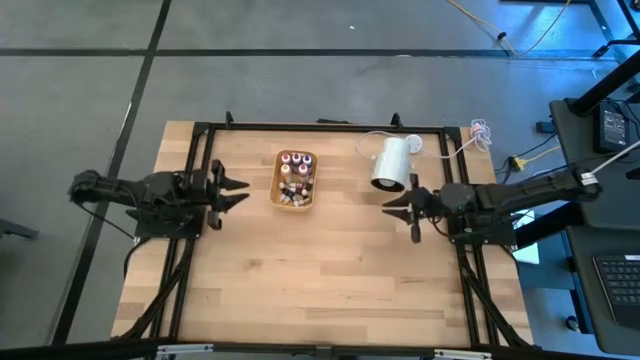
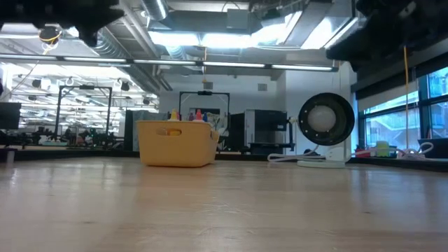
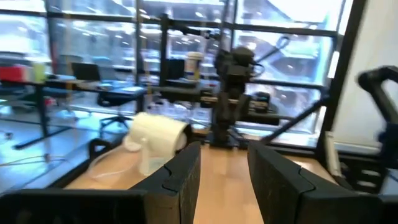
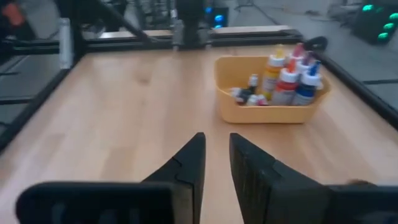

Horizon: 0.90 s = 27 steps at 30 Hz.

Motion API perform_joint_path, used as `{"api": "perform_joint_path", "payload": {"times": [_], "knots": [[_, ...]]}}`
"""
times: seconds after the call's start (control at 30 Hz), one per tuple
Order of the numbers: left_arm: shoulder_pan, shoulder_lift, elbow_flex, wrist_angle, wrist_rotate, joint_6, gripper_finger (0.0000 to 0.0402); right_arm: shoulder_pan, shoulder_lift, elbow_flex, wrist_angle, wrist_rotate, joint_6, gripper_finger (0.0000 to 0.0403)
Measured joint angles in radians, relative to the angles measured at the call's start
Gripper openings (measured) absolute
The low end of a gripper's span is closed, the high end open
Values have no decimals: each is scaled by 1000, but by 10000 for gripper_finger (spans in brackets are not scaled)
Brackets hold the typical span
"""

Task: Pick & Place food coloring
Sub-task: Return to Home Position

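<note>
Sitting in the yellow bin (image 1: 273, 182) — the food coloring bottles (image 1: 295, 170), mid-table between the arms. Both empty, fingers apart: left gripper (image 1: 238, 191) and right gripper (image 1: 392, 206) hover either side. Bottles look light, rigid, probably slick plastic — grip the body under the cap.

Ceiling strips (image 2: 210, 35) are pouring even white light over the wooden table (image 1: 330, 270), leaving only faint, soft shadows beside the yellow bin (image 1: 294, 181) and the white cylinder (image 1: 390, 165). From table height those strips are glaring overhead — the boards are catching a pale sheen. Daylight is flooding through the windows (image 3: 280, 56) behind the right arm (image 3: 227, 99), turning it into a dark silhouette.
</note>
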Motion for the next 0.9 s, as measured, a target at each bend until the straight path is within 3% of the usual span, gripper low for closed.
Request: {"api": "perform_joint_path", "payload": {"times": [0.3, 0.6, 0.77, 0.9], "knots": [[153, -161, -131, -30, 14, -47, 128, -65, -159, -117, 0, 16, -48, 75], [272, -255, -134, -137, 104, -77, 128, -124, -343, -228, -5, 15, -37, 75], [312, -262, -134, -144, 105, -82, 128, -141, -411, -254, -11, 15, -30, 75], [321, -263, -198, -55, 116, -84, 128, -141, -441, -255, -30, 15, -35, 75]]}}
